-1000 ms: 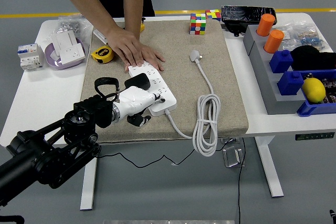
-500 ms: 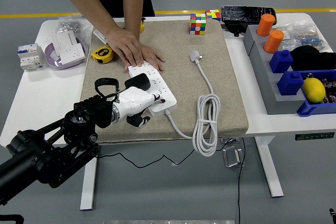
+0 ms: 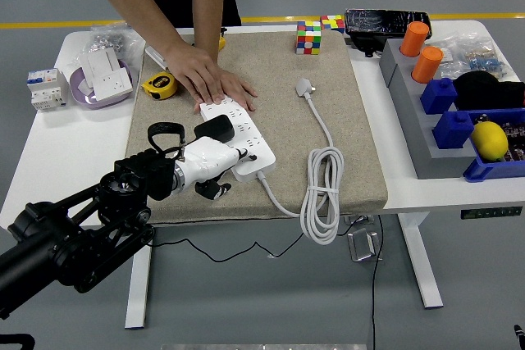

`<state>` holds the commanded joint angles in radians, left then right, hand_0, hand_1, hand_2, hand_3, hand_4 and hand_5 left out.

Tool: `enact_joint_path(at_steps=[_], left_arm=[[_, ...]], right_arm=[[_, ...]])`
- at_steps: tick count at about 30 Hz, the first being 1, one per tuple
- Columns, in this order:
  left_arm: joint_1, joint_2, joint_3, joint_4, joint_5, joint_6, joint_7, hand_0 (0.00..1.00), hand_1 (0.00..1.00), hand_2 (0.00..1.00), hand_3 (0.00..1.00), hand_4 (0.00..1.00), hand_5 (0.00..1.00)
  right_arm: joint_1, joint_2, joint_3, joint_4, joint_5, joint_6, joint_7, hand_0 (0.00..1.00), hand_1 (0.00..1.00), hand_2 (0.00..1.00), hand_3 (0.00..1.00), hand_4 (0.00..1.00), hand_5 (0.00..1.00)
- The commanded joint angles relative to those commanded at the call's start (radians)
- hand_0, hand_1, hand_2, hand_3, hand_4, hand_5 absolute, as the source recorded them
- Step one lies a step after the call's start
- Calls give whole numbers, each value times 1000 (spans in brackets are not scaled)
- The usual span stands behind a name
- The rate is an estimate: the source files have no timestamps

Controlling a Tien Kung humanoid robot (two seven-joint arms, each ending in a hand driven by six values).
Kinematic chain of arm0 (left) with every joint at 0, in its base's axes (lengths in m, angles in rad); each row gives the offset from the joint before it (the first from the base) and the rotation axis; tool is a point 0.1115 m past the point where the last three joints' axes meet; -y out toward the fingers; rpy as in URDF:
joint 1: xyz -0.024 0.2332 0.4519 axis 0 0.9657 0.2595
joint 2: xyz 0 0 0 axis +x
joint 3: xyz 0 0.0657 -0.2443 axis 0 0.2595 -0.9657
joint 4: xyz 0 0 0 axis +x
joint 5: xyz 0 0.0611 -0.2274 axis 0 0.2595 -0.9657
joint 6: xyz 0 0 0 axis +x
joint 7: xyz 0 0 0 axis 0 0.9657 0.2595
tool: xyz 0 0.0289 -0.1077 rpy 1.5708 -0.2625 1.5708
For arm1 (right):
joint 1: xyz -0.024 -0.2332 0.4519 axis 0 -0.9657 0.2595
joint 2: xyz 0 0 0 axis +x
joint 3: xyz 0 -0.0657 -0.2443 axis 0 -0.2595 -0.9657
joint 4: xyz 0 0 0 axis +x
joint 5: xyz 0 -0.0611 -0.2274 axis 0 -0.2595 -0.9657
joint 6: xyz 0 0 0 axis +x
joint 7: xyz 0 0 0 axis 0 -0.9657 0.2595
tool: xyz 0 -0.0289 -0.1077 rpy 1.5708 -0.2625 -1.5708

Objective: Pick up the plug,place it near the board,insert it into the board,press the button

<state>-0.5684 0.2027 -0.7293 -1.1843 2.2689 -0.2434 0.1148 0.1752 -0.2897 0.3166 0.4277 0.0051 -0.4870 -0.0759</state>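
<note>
Since a second ago the left hand (image 3: 205, 171) has drawn back slightly toward the near-left of the power strip (image 3: 239, 138), while the black plug (image 3: 214, 128) has kept its place on the strip's left edge. The hand's white shell lies at the strip's near-left corner with one dark finger reaching over the strip's near end and the others curled below the shell, just off the strip's near edge; whether any finger touches the plug cannot be told, and no firm grasp on it shows. The black plug sits on top of the strip beside its left edge, tilted. The strip lies on a beige mat (image 3: 279, 71) covering the middle of the tabletop (image 3: 61, 145), and a person's hand (image 3: 210, 79) rests flat with spread fingers on the strip's far end. The strip's own white cable (image 3: 323, 190) leaves its near-right corner, coils to the right of the strip, and ends in a white plug (image 3: 305, 87) lying on the mat to the far right of the strip. A yellow tape measure (image 3: 160, 84) lies to the far left of the strip, near the person's hand, and two colour cubes (image 3: 309, 38) stand at the mat's far edge. A blue bin (image 3: 484, 171) holding a lemon (image 3: 491, 140) sits well to the right of the strip.
</note>
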Motion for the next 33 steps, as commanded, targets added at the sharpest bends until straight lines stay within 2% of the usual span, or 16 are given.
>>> enact_joint_path(at_steps=[8, 14, 15, 17, 20, 21, 23, 26, 27, 32, 33], left_arm=[[4, 6, -23, -38, 0, 6, -1, 124, 63, 159, 856, 620, 2], [22, 11, -62, -110, 0, 15, 1, 124, 63, 159, 840, 617, 2], [29, 12, -76, -131, 0, 24, 1, 129, 65, 162, 790, 590, 2], [44, 12, -102, -168, 0, 46, -4, 129, 65, 162, 790, 590, 2], [76, 9, -166, -237, -52, 121, -22, 129, 65, 162, 790, 590, 2], [85, 8, -186, -256, -84, 139, -28, 352, 453, 436, 618, 805, 230], [110, 1, -230, -298, -145, 170, -49, 352, 453, 436, 618, 805, 230], [153, -12, -298, -343, -257, 191, -70, 352, 453, 436, 618, 805, 230], [164, -16, -317, -347, -296, 199, -75, 760, 786, 750, 711, 998, 476], [220, -43, -415, -324, -508, 220, -88, 760, 786, 750, 711, 998, 476], [230, -47, -432, -321, -547, 218, -86, 989, 998, 998, 979, 998, 706]], right_arm=[[-1, 1, 1, 1, -3, 0, -1, 944, 873, 812, 809, 998, 998], [-5, 1, 1, 0, -3, 0, -2, 944, 873, 811, 809, 998, 998], [-5, 1, 0, 0, -3, 0, -3, 944, 872, 811, 809, 998, 998], [-6, 1, 1, 0, -4, 0, -3, 944, 872, 811, 809, 998, 998], [-8, 1, 4, 1, -6, 0, -4, 944, 872, 811, 809, 998, 998], [-9, 2, 3, 1, -7, 0, -5, 944, 871, 811, 809, 998, 998], [-11, 3, 4, 1, -7, 1, -7, 944, 871, 811, 809, 998, 998], [-14, 3, 5, 1, -8, 2, -7, 944, 871, 811, 809, 998, 998], [-14, 4, 6, 0, -8, 1, -7, 944, 870, 811, 809, 998, 998], [-13, 4, 11, 1, -11, 1, -8, 944, 870, 811, 809, 998, 998], [-13, 5, 14, 1, -12, 1, -9, 943, 870, 811, 809, 998, 998]])
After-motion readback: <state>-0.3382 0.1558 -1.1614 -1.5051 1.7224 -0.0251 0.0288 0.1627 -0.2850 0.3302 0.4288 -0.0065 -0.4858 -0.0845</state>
